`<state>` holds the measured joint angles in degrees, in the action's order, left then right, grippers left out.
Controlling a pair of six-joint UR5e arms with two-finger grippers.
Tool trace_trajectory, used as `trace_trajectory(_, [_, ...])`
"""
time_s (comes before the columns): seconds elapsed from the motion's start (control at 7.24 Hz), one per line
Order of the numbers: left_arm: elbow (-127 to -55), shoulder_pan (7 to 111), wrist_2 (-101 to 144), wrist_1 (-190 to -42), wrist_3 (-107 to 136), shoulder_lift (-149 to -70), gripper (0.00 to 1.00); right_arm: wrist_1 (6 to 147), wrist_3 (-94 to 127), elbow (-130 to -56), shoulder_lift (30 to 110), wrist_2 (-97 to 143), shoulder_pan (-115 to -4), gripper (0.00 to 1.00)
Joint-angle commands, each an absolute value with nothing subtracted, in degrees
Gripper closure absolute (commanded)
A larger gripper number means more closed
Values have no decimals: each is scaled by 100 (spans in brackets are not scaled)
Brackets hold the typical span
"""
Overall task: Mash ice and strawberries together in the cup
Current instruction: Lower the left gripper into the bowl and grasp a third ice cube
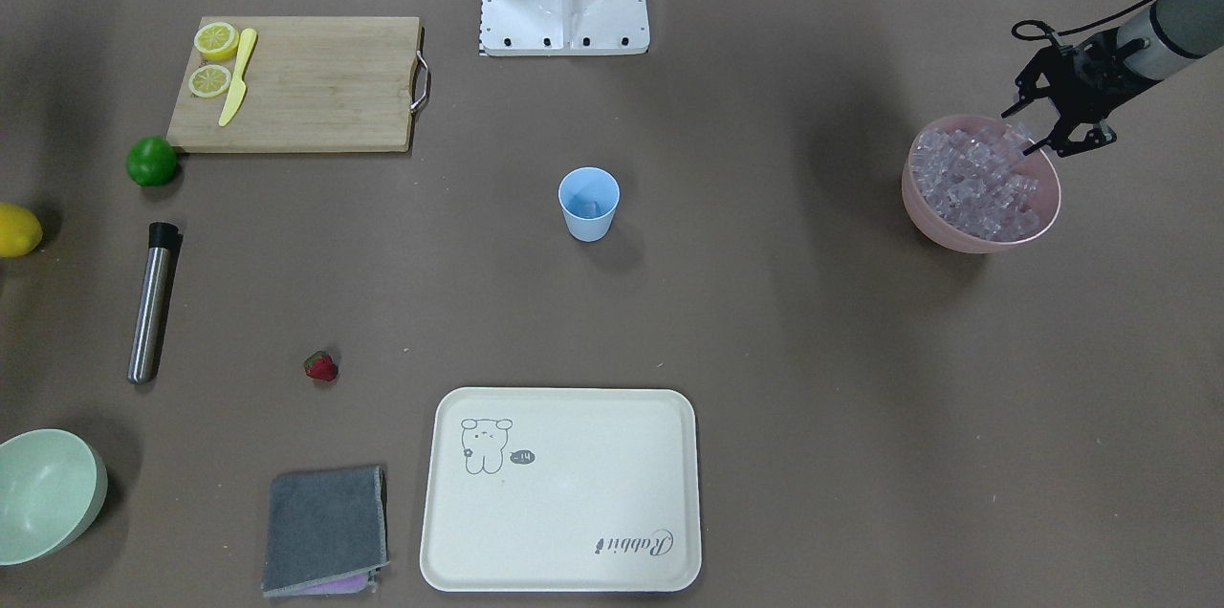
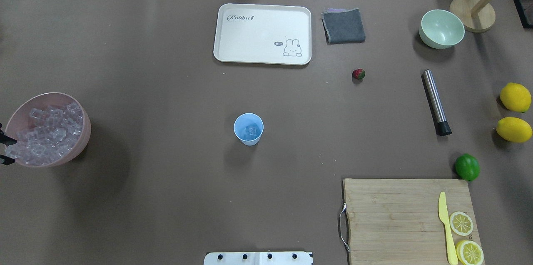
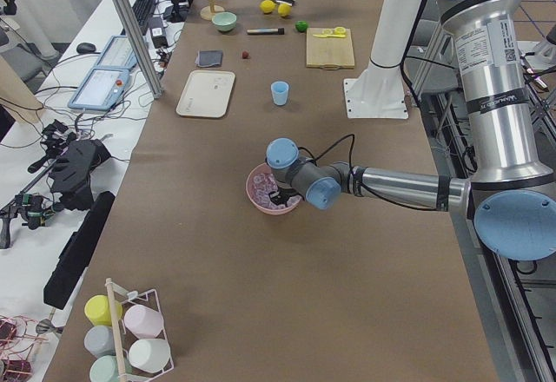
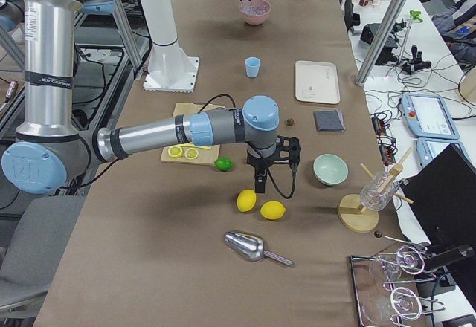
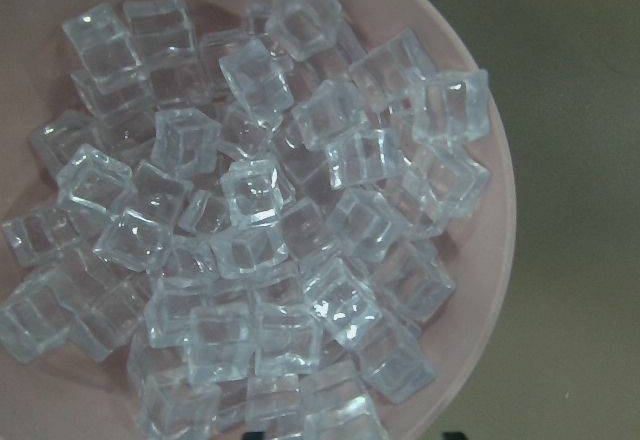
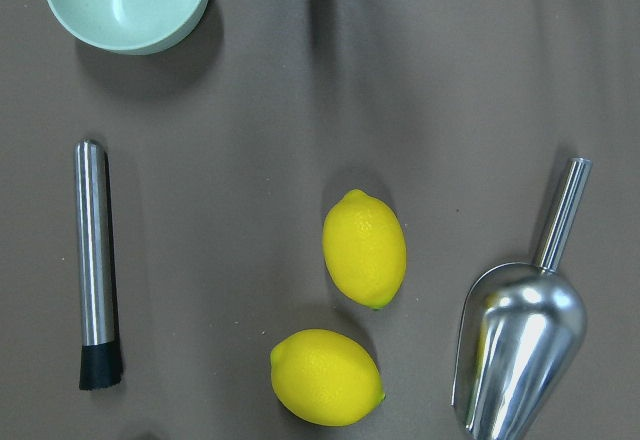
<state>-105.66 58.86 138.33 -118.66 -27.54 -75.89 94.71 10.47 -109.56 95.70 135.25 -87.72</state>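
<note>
The pink bowl [image 1: 959, 243] sits at the bench's end on the robot's left, heaped with ice [image 1: 975, 180], so the left gripper [image 1: 1047, 125] hangs over its rim, probably to fetch cubes. Its jaws stand apart and hold nothing, and the top cubes lie right below them, close but apparently untouched. The cup [image 1: 588, 204] stands upright mid-bench, likely so that either arm can reach it, and seems to have a cube or two inside. The strawberry [image 1: 321, 366] lies on the bare bench on the robot's right side, well apart from the cup and near the steel muddler [image 1: 152, 307]. The right gripper [image 4: 272, 156] hovers over that end, above the lemons [image 6: 364, 248]; its jaws are wide apart. By my reading the cup is being filled and mashing is not yet begun.
</note>
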Motion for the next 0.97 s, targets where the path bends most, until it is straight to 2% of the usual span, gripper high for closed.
trace_trajectory(0.0, [-10564,5880,13825,-11865,-2751,-7629,62,9475,1046,-10960,9597,13526,-8771,0])
trace_trajectory(0.14, [-10564,5880,13834,-11848,-2751,-7638,72,9475,1037,-10951,9598,13526,-8771,0])
trace_trajectory(0.28, [-10573,5880,13834,-11839,-2734,-7664,90,9475,1046,-10969,9606,13535,-8771,0])
trace_trajectory(0.41, [-10608,5871,13895,-11830,-2603,-7734,99,9475,1046,-11030,9624,13526,-8780,0])
trace_trajectory(0.83, [-10530,5871,14175,-11778,-2418,-8119,100,9475,1046,-11039,9633,13526,-8771,0])
